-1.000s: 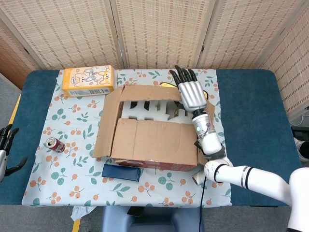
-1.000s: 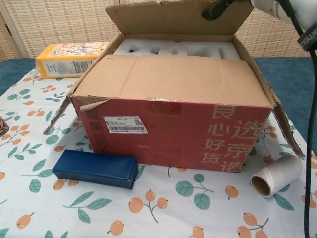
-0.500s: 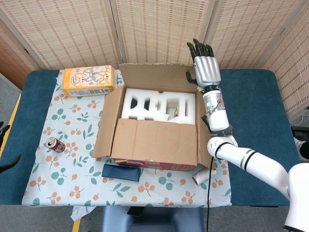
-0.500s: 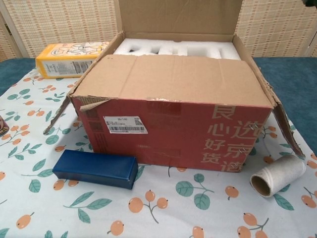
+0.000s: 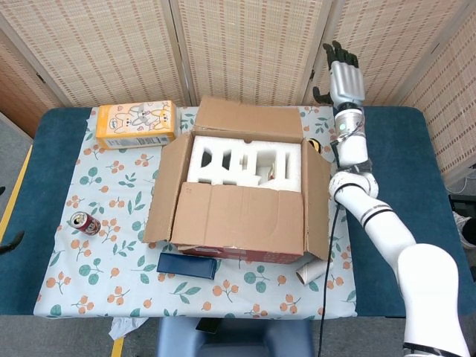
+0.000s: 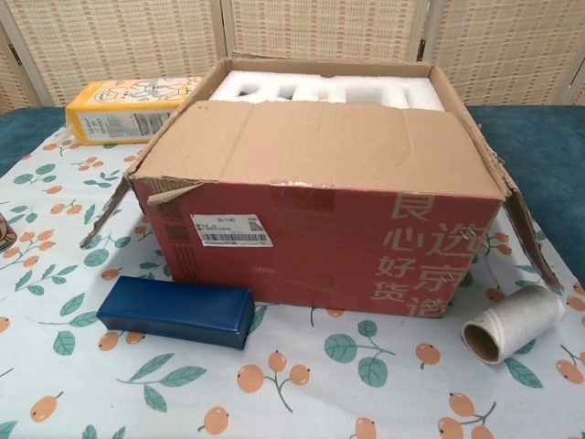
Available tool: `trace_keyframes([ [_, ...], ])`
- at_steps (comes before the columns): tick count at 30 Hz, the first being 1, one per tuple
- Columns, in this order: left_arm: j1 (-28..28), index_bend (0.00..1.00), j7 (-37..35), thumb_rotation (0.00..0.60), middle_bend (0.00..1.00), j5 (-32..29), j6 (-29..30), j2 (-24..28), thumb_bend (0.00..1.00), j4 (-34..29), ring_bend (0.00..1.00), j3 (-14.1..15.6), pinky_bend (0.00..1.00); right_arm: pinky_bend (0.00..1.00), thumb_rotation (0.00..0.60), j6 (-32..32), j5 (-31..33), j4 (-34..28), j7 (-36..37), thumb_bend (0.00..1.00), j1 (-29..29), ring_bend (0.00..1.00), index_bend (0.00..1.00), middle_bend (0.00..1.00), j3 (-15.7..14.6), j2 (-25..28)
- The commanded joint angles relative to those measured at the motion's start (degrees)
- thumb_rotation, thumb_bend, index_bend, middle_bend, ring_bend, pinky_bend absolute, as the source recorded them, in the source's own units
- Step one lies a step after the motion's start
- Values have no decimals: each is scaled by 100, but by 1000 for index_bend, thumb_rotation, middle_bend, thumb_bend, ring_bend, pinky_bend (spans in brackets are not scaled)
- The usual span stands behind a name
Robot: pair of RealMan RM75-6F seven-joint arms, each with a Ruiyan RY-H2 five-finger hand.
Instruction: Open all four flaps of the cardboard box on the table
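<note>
The cardboard box (image 5: 242, 190) sits in the middle of the desk (image 5: 387, 186), on the leaf-and-fruit patterned cloth (image 5: 111, 223). Three of its flaps are folded out: the rear flap (image 5: 249, 117) leans back toward the screens, the left side flap (image 5: 165, 186) hangs out over the cloth, and the right side flap (image 5: 317, 201) stands beside the wall. Only the front flap (image 6: 320, 146) lies flat across the near half of the opening, so that looks like the one left to lift.

The right robot hand (image 5: 342, 71) is raised well above and behind the box's far right corner, fingers spread and upright, holding nothing and touching nothing. I would guess it is up there to stay clear of the rear flap. At the far left edge of the head view a dark sliver shows, probably part of the left robot hand (image 5: 9, 242), but too little to tell whether it is released or clenched.

Inside the box is a white foam insert (image 5: 245, 163) with cut-out slots; what sits in those slots I cannot make out.

Around it lie an orange carton with cartoon rabbits (image 5: 136, 124), a red drink can (image 5: 85, 223) standing upright, a dark blue case (image 6: 175, 313) just in front of the box, and a tape roll (image 6: 512, 325) near the front right corner.
</note>
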Motion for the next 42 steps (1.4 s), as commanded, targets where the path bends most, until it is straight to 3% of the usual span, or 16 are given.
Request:
trace_keyframes([
  [1,-13,0,78,600,0,8,-12,-37,346,33,0,0,0,0,600,-932,-281,-3078,1221,446,-953,0,0,0,120,1292],
  [3,-22,0,170,600,0,-7,-36,-58,347,27,0,-3,0,0,600,-1107,-184,-4109,1479,447,-1345,0,0,0,140,1906],
  [6,-24,0,271,600,0,-33,-35,-72,347,7,0,-24,0,1,600,-1557,56,-5092,2068,447,-1779,0,0,0,309,2519],
  [11,6,0,272,600,0,-89,20,-80,347,-6,0,-82,0,95,600,-2251,-35,-5668,2768,447,-2328,0,0,0,826,2751],
  [13,13,0,284,600,0,-97,15,-79,346,-16,0,-86,0,167,600,-2651,-83,-5811,3009,447,-2586,0,0,0,1165,2715],
  [17,13,0,280,600,0,-92,-7,-75,346,-4,0,-88,0,212,600,-3366,-197,-5810,3018,447,-3017,0,0,0,1804,2501],
  [23,-3,0,254,600,0,-114,-84,-78,346,23,0,-94,0,239,600,-3760,-218,-5573,2780,446,-3253,0,0,0,2249,2145],
  [33,0,0,242,600,0,-105,-98,-74,346,17,0,-107,0,248,600,-4439,-121,-5308,2042,447,-3720,0,0,0,2744,1621],
  [42,11,0,203,600,0,-66,-74,-64,347,16,0,-108,0,248,600,-4714,14,-5090,1666,447,-3601,0,0,0,2744,1426],
])
